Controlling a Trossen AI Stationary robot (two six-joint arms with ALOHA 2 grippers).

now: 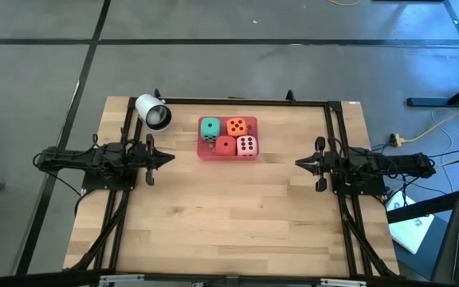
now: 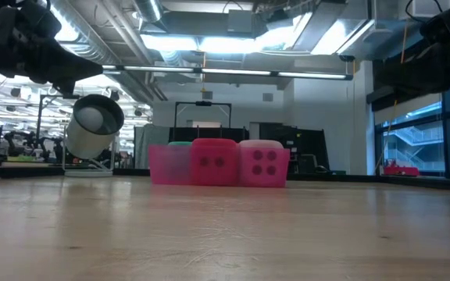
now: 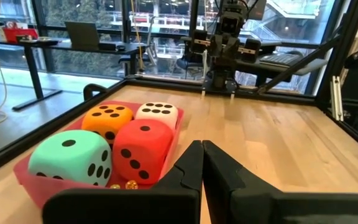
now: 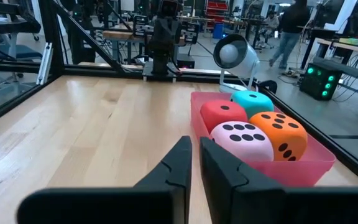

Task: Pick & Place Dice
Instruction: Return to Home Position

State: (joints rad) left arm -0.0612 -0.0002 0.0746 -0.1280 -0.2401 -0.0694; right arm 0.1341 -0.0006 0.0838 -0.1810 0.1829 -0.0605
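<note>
The four dice (image 1: 225,144) are packed together in the pink tray (image 1: 200,154), at upper centre of the high view; the left gripper (image 1: 166,159), at mid-left, and the right gripper (image 1: 301,163), at mid-right, are each closed on nothing, well apart from the tray; homing would be best completed with both arms held clear above the table (image 1: 229,223), so the tray is not nudged.
</note>
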